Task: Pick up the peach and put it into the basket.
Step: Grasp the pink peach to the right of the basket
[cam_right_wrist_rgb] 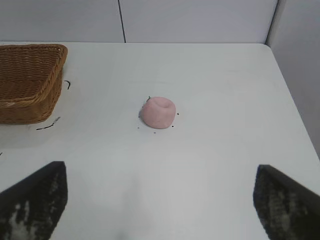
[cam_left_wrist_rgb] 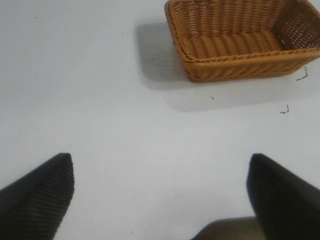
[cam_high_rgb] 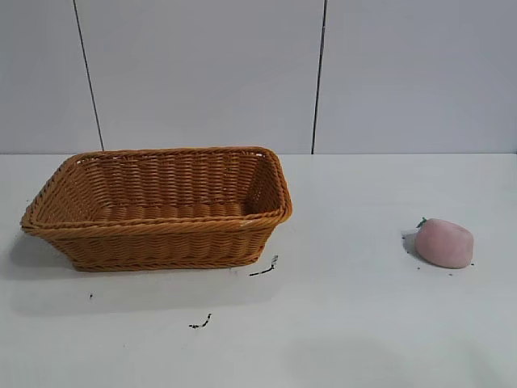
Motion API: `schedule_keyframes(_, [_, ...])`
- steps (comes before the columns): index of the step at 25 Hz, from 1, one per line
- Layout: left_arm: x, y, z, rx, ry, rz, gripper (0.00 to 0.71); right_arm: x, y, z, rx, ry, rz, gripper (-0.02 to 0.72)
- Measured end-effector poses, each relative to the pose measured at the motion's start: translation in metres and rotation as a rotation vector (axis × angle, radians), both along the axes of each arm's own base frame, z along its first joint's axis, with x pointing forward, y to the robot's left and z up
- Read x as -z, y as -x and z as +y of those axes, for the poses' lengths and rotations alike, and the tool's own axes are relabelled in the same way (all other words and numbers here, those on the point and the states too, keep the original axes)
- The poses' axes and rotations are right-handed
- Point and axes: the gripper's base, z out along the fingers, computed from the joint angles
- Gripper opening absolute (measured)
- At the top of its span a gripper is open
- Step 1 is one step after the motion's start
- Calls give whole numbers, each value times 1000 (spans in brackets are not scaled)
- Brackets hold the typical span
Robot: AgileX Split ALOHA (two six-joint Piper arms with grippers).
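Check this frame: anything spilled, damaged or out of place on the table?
Mostly tidy. The basket sits upright and empty, the peach rests on the table well apart from it. The only oddity is a few small dark marks near the basket's front corner; whether they are scuffs or debris is unclear.

Basket (cam_left_wrist_rgb: 240,50) beyond gripper (cam_left_wrist_rgb: 160,192) — apart.

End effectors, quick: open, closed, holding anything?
Left end effector: open, holding nothing.
Right end effector: open, holding nothing; peach on the table ahead.
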Motion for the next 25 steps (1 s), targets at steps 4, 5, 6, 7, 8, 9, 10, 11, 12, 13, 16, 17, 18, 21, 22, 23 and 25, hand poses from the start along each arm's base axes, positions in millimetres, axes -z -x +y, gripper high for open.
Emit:
schedule_keyframes(4, [0,0,0,0,0,0,692,0,0,0,0,0,0,689])
schedule_keyframes(5, [0,0,0,0,0,0,692,0,-1,0,0,0,4,689])
schedule_keyframes(6, [0,0,0,0,0,0,692,-1,-3,0,0,-1,16,689])
schedule_keyframes(7, [0,0,0,0,0,0,692,-4,-6,0,0,-1,34,689])
schedule_keyframes(8, [0,0,0,0,0,0,692,-9,-11,0,0,-2,49,689])
schedule_keyframes(9, [0,0,0,0,0,0,692,-14,-18,-1,1,-4,76,689])
schedule_keyframes(10, [0,0,0,0,0,0,692,-21,-28,-1,3,-5,95,689])
schedule_keyframes(11, [0,0,0,0,0,0,692,-27,-39,-2,4,-7,119,689])
schedule_keyframes(12, [0,0,0,0,0,0,692,-33,-50,-2,6,-8,136,689])
schedule_keyframes(13, [0,0,0,0,0,0,692,-39,-64,-3,7,-10,163,689])
schedule_keyframes(16, [0,0,0,0,0,0,692,-49,-109,-5,13,-9,262,689])
schedule_keyframes(17, [0,0,0,0,0,0,692,-50,-126,-7,16,-3,298,689])
schedule_keyframes(18, [0,0,0,0,0,0,692,-50,-143,-8,18,-2,332,689])
schedule_keyframes(21, [0,0,0,0,0,0,692,-42,-190,-10,14,9,435,689])
schedule_keyframes(22, [0,0,0,0,0,0,692,-39,-204,-10,10,12,469,689])
schedule_keyframes(23, [0,0,0,0,0,0,692,-31,-219,-11,5,17,516,689])
schedule_keyframes(25, [0,0,0,0,0,0,692,-18,-248,-12,0,18,589,689])
